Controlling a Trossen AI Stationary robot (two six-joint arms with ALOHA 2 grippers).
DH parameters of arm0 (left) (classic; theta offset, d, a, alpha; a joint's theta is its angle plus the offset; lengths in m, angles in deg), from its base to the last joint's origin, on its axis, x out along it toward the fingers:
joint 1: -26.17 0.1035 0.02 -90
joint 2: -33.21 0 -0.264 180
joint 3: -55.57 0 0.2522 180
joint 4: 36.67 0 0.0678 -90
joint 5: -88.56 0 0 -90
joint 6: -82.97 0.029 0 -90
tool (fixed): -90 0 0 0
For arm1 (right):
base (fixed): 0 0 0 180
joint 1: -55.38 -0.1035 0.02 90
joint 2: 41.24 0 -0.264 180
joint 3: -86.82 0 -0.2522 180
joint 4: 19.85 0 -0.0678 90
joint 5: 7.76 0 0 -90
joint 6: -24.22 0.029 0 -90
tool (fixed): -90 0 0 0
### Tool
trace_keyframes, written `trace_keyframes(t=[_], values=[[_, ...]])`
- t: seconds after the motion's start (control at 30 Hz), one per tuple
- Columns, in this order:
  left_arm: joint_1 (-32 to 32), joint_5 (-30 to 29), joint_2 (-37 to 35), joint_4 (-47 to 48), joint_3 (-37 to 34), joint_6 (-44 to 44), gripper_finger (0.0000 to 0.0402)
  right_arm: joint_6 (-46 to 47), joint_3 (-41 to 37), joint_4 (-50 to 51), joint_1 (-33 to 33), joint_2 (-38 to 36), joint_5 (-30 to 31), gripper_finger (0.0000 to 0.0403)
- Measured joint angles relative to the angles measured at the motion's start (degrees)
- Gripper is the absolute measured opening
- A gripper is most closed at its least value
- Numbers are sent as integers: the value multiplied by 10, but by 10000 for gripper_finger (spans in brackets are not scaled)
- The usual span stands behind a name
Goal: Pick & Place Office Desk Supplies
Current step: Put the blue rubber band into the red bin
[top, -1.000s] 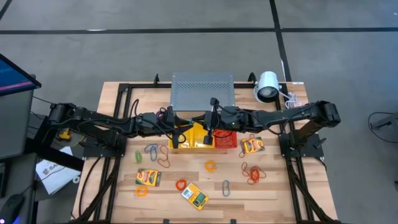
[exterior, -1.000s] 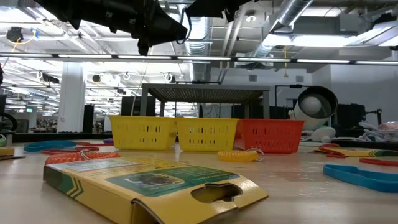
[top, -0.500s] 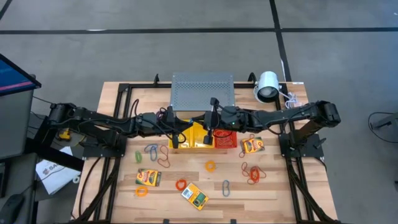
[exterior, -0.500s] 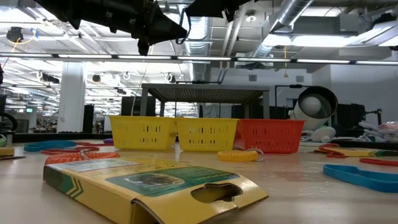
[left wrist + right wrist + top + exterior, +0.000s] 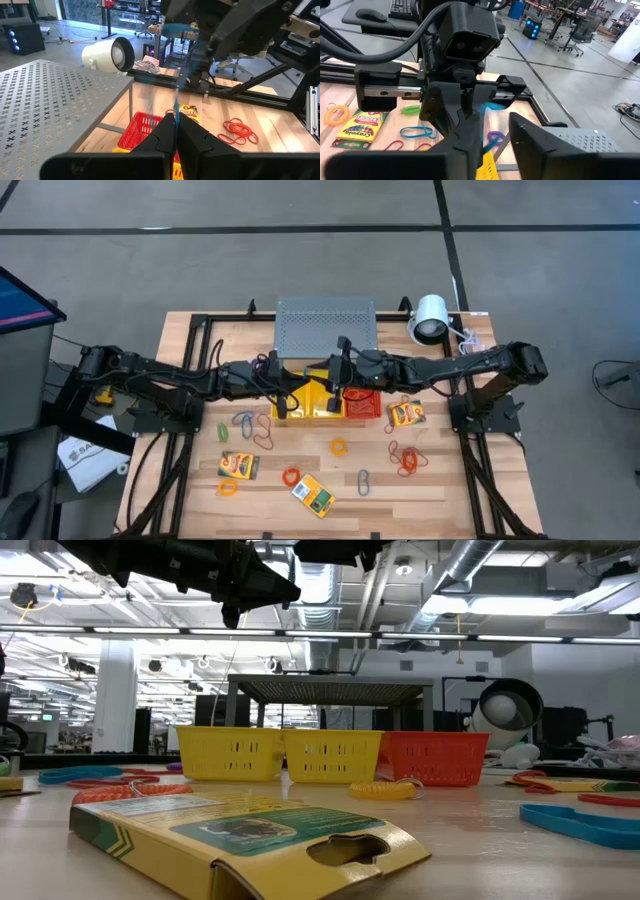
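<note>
Two dark grippers meet above the yellow plastic mesh baskets [image 5: 305, 402]. Left gripper [image 5: 176, 121] pinches a thin blue rubber band [image 5: 176, 95] tight; right gripper [image 5: 492, 127] stands parted just beside it.

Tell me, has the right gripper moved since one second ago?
Yes, slightly. In the low view the right gripper sits a little higher than before.

Blue band loop [image 5: 176, 102] stretched upright above baskets, crayon boxes [image 5: 239, 465], coloured loops [image 5: 405, 459], clips [image 5: 364, 482] scattered on table
</note>
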State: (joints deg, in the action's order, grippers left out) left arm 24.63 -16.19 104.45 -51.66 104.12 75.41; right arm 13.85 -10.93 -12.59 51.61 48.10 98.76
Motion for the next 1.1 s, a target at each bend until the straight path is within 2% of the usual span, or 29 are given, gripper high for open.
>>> trace_keyframes(t=[0.23,0.4,0.47,0.63,0.87,1.1], values=[[0,0,0,0,0,13,4,7,0,0,0,-1,1,197],[0,0,0,1,0,13,2,7,0,7,0,-2,1,232],[0,7,0,1,0,13,3,7,-1,24,0,-10,1,236],[9,74,0,10,2,28,3,9,-1,91,-3,-48,7,232],[30,115,0,120,75,72,5,10,-1,183,-36,-120,81,222],[61,174,11,164,134,103,3,51,-1,283,-67,-152,144,219]])
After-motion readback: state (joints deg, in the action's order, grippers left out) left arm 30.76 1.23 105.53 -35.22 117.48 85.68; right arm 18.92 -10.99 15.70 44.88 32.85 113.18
